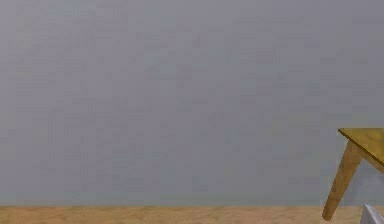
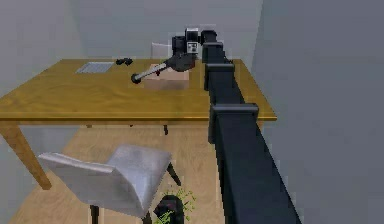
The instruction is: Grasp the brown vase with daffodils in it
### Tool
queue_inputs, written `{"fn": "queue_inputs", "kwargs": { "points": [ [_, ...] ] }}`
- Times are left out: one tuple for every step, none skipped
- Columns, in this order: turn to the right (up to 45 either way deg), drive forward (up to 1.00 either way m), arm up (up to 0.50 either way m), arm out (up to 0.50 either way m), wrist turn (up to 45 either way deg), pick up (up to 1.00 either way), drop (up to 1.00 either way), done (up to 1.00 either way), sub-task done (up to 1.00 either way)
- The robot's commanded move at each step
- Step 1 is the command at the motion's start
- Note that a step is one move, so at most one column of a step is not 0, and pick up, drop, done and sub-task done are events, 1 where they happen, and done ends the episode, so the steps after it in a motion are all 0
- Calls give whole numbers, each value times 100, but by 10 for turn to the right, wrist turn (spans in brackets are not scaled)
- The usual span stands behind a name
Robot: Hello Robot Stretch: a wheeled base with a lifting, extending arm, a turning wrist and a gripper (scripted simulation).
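1. Dark vase [image 2: 168, 210] on the floor, in front of the table [image 2: 60, 100] and below its near edge, just right of the pale grey chair [image 2: 110, 178].
2. Body of the vase a small, nearly black rounded blob; brown tone hard to confirm. Thin green leaves fanning out from it, with a yellowish speck among them; single flowers too small to tell apart.
3. Lower part of the vase cut off by the arm side view's bottom edge; part of the leaves lost against the chair's leg.
4. Arm [image 2: 240, 140], a dark square bar, crossing the table's right end, with white squares [image 2: 190, 43] at its far end.
5. Gripper [image 2: 140, 78] above the tabletop near the table's far edge, well apart from the vase. Cannot tell whether anything is held: a pale flat thing [image 2: 168, 83] lies on the table at or behind the fingers.
6. Grey flat thing [image 2: 97, 68] and small dark thing [image 2: 124, 62] toward the table's far edge; identity unclear.
7. Forward view: one table corner and leg [image 1: 350, 175] cut off at the right edge, against the grey wall [image 1: 180, 90] and wooden floor [image 1: 150, 214].
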Motion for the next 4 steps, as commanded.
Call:
{"fn": "queue_inputs", "kwargs": {
  "points": [
    [0, 0, 0, 0, 330, 0, 0, 0, 0],
    [0, 0, 0, 0, -270, 0, 0, 0, 0],
    [0, 0, 0, -18, 0, 0, 0, 0, 0],
    [0, 0, -50, 0, 0, 0, 0, 0, 0]
  ]
}}
